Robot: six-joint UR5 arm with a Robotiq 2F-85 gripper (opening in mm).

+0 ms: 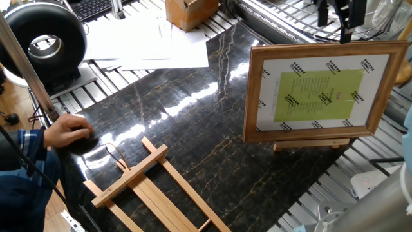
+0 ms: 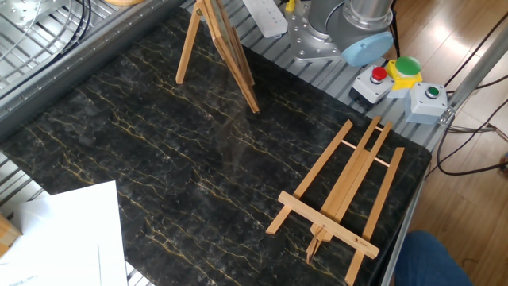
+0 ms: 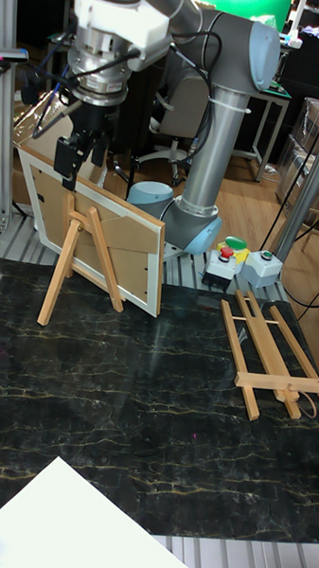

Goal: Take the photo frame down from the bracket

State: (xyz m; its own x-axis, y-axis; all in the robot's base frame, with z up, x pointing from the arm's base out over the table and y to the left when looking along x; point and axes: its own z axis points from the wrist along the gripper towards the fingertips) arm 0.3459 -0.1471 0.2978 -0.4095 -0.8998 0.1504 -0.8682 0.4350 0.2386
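The photo frame [image 1: 318, 90] stands upright on the bracket [image 1: 312, 144] at the right of the dark marble table, its yellow-green sheet facing one fixed view. The tall fixed view shows the frame's brown back [image 3: 120, 238] leaning on the bracket's A-shaped legs [image 3: 75, 254]. In the other fixed view only the bracket's legs [image 2: 216, 48] show, at the top edge. My gripper [image 3: 81, 164] hangs open just over the frame's top edge, near its middle. In one fixed view the gripper [image 1: 341, 26] is a dark shape right above the top rail.
A longer slatted easel [image 1: 154, 187] with a wire loop lies flat near the table's front edge. A person's hand [image 1: 67, 132] rests beside it. White papers [image 1: 148, 42] and a cardboard box [image 1: 190, 13] lie at the far side. Button boxes [image 2: 397, 79] sit by the robot base [image 2: 341, 32].
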